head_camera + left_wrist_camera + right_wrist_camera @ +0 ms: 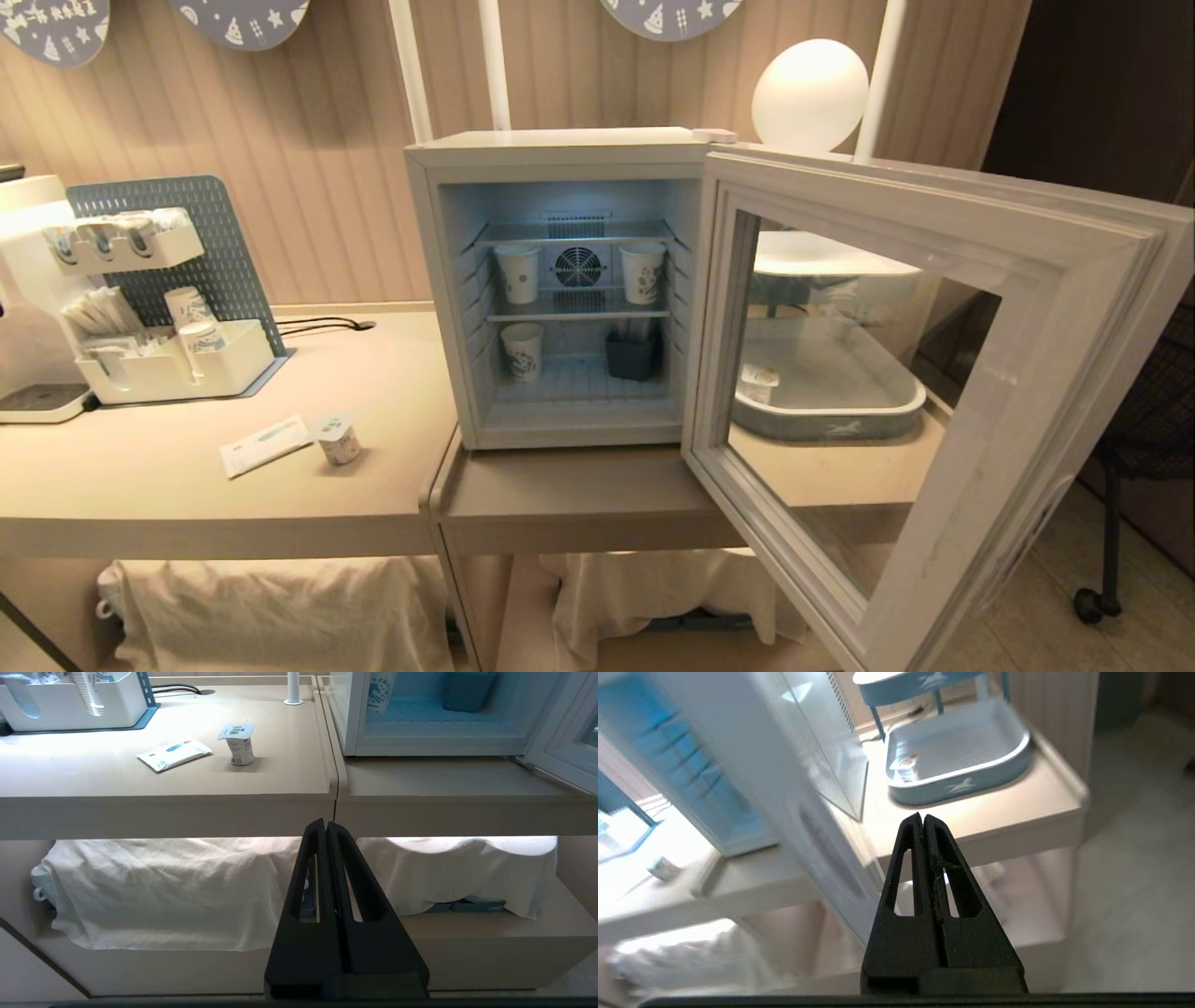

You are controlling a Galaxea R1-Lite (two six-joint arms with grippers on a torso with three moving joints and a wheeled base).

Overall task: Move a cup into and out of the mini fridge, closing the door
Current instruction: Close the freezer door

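- Left gripper (325,823): fingers pressed together, holding nothing, low in front of the counter edge, well short of the mini fridge (560,280).
- Right gripper (923,817): fingers together, empty, beside the outer face of the door (934,392).
- Door: swung wide open.
- Cup (338,439): upright on the counter, left of the mini fridge.

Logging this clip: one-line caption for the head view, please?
Mini fridge with its door swung wide open, the cup waiting on the counter to its left; neither arm in view.
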